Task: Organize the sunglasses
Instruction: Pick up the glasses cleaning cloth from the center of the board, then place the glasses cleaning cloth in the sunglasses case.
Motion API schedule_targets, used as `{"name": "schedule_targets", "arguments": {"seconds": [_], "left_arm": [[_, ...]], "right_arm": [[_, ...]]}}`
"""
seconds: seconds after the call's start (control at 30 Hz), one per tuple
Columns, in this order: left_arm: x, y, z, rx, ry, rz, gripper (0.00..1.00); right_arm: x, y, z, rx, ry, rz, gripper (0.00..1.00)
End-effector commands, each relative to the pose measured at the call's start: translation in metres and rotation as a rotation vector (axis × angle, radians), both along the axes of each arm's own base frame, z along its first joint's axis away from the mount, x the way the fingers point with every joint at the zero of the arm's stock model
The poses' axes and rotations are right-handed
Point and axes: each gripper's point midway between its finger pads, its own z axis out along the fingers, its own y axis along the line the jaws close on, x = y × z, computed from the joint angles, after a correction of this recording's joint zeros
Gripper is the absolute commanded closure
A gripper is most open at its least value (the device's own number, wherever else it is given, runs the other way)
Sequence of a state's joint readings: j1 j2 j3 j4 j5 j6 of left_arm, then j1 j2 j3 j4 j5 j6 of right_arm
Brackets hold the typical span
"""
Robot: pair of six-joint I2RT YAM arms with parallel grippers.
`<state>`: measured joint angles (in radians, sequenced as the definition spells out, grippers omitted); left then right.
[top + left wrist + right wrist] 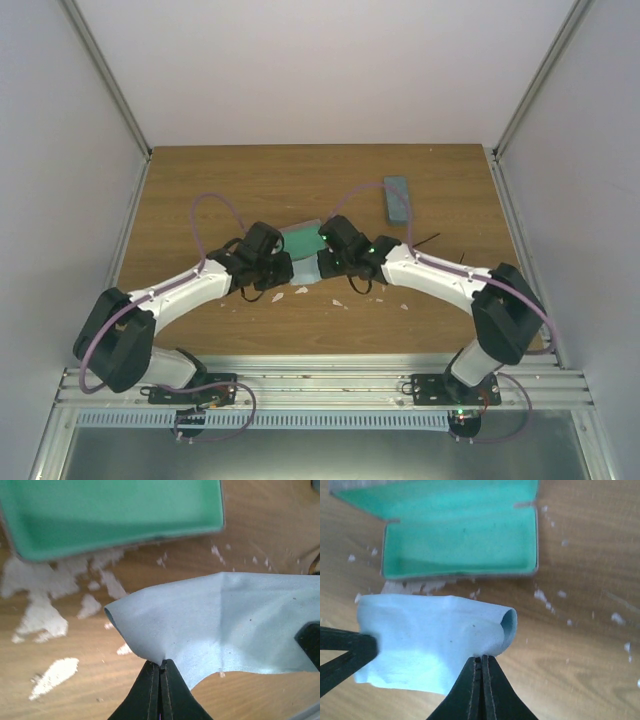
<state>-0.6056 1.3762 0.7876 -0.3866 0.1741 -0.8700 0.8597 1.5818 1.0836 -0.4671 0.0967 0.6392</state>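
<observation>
A: Fingers?
B: Both shut: your left gripper (161, 666) & right gripper (482, 660) each pinch the blue cloth (430, 630), open case (460, 540) at 12 o'clock.
A: And the sunglasses (428, 240)?
B: Prob. that thin dark wire shape, 3 o'clock of right gripper. Light, fragile; grab at bridge, not lenses.

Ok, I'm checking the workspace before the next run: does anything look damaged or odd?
On the wooden table, white patches and flecks lie scattered beside the open green-lined case. They look like chipped finish or debris; I cannot tell which.
</observation>
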Motion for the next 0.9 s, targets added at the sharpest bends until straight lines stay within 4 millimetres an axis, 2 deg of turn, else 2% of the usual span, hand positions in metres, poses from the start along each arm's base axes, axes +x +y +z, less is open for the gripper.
{"name": "schedule_targets", "arguments": {"seconds": [0.0,0.2,0.33,0.53,0.87], "left_arm": [[0.031,0.016,0.021,0.011,-0.089,0.019,1.00],[0.067,0.037,0.022,0.041,-0.114,0.054,1.00],[0.079,0.043,0.014,0.053,-0.103,0.059,1.00],[0.087,0.046,0.001,0.052,-0.084,0.065,1.00],[0.097,0.045,-0.015,0.035,-0.062,0.058,1.00]], "right_arm": [[0.034,0.014,0.007,0.020,-0.064,0.021,0.99],[0.072,0.031,0.007,0.037,-0.113,0.019,1.00],[0.087,0.040,-0.002,0.033,-0.115,0.029,0.99],[0.101,0.044,-0.018,0.013,-0.108,0.024,1.00],[0.110,0.044,-0.044,-0.021,-0.083,0.022,0.99]]}}
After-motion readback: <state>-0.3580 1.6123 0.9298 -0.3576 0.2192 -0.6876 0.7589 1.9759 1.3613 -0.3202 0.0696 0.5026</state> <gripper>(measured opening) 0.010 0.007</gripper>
